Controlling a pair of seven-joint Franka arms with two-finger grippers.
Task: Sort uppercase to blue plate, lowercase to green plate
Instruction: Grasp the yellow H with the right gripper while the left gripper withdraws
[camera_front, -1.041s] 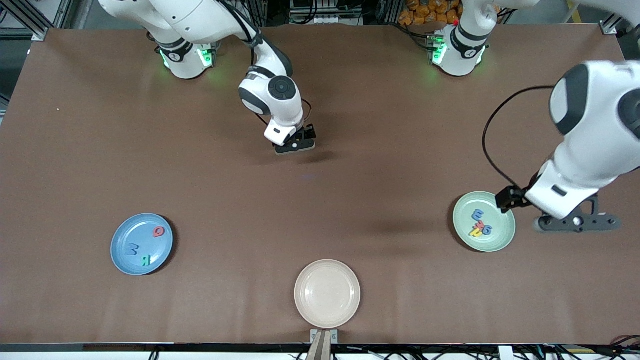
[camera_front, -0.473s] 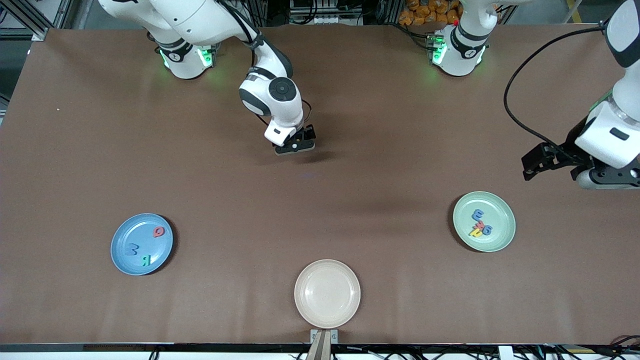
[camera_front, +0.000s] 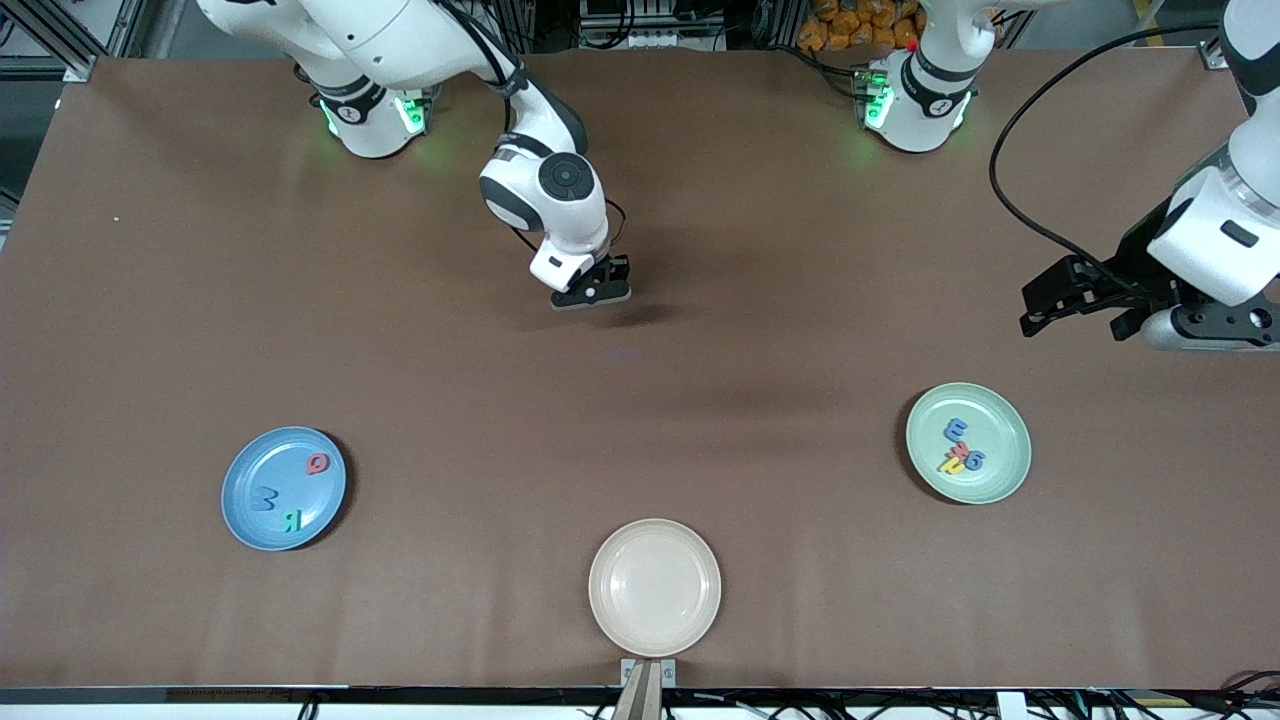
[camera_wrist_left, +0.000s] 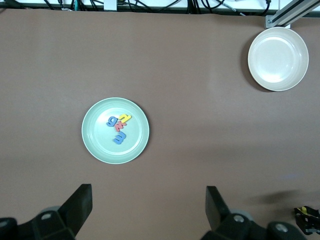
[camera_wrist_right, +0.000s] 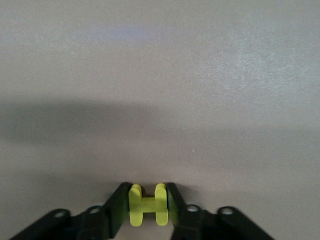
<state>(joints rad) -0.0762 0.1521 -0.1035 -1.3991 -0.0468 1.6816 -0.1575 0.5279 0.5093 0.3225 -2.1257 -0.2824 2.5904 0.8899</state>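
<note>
The yellow H (camera_wrist_right: 147, 205) is pinched between the pressed-in jaws of the right tool (camera_front: 592, 292), low over bare desk (camera_front: 700, 200) near the middle, well apart from every plate. In the right wrist view the letter is seen gripped across its two uprights, so the hold is judged square. For a clean step, the H should be lifted straight up before being carried to the blue plate (camera_front: 284, 488), where the red Q (camera_front: 316, 462), dark blue M (camera_front: 264, 498) and teal-green R (camera_front: 291, 520) are already lying; it is best released low over a bare patch of that dish, so the light foam is not bounced over the rim. The four lowercase letters (camera_front: 962, 450) are clustered in the green plate (camera_front: 968, 442). The cream-white plate (camera_front: 654, 586) is left unused. The left tool (camera_front: 1075, 298) is held spread, high above the desk at its own end, waiting.
</note>
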